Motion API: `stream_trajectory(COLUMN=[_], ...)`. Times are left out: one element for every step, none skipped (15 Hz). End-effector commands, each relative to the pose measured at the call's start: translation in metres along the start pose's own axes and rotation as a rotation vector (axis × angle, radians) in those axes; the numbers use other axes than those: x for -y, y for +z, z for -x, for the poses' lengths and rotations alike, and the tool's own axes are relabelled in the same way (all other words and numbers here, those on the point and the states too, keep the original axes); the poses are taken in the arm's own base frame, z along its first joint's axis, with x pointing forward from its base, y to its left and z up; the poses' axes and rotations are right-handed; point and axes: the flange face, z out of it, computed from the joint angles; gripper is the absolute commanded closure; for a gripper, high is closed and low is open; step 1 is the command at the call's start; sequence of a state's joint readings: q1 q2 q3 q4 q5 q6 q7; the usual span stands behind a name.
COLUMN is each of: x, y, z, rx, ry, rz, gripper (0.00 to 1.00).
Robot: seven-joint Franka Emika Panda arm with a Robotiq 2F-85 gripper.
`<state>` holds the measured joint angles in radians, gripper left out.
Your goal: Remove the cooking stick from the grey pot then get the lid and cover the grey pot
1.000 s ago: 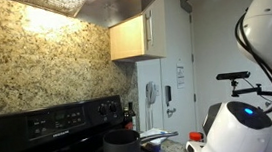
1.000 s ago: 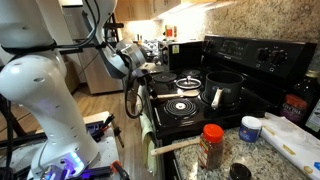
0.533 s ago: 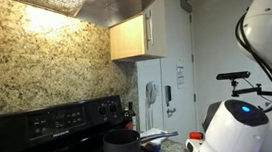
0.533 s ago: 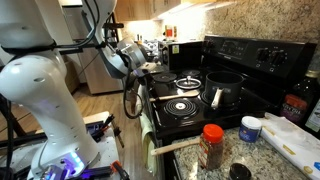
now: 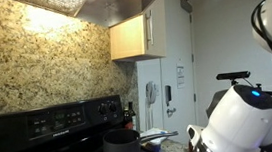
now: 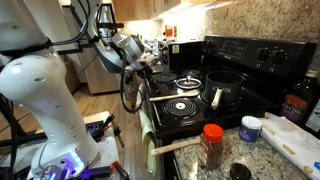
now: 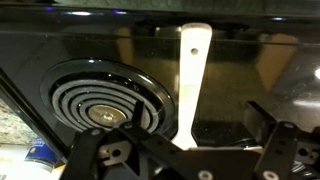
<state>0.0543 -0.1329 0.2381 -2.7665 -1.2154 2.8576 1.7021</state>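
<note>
Wrist view: the thin pale tan cooking stick (image 7: 192, 80) looks to be lying on the black glass stovetop (image 7: 60, 45), just beside the spiral coil burner (image 7: 100, 100). Its long axis runs straight away from the gripper (image 7: 190, 155). The near end is centred between the jaws and the far end points up-frame. Jaws are spread wide, one finger on each side of the stick, clamping nothing as far as I can tell.

In an exterior view the dark grey straight-sided metal pot (image 6: 222, 90) sits on a rear burner, well apart from the gripper. What looks like the round shiny domed lid (image 6: 188, 82) is just beside the pot, on the gripper's side.

Judgement: stick step looks done. Next is lift clear and travel to the lid, coming down on the knob from above.
</note>
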Motion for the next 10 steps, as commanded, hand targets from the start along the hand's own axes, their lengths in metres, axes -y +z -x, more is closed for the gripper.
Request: stream_trajectory(x=[0.017, 0.029, 0.04, 0.054, 0.07, 0.084, 0.059, 0.071, 0.078, 0.08], y=[0.016, 0.016, 0.019, 0.024, 0.031, 0.035, 0.02, 0.024, 0.027, 0.029], z=[0.004, 0.005, 0.008, 0.013, 0.021, 0.031, 0.019, 0.024, 0.026, 0.027], rx=[0.138, 0.164, 0.195, 0.228, 0.27, 0.303, 0.242, 0.267, 0.28, 0.285], ry=[0.007, -0.005, -0.012, -0.018, -0.025, -0.035, -0.008, -0.021, -0.026, -0.026], rz=[-0.081, -0.118, -0.151, -0.181, -0.198, -0.216, -0.173, -0.183, -0.189, -0.19], gripper=[0.0, 0.0, 0.0, 0.0, 0.0, 0.0, 0.0, 0.0, 0.0, 0.0])
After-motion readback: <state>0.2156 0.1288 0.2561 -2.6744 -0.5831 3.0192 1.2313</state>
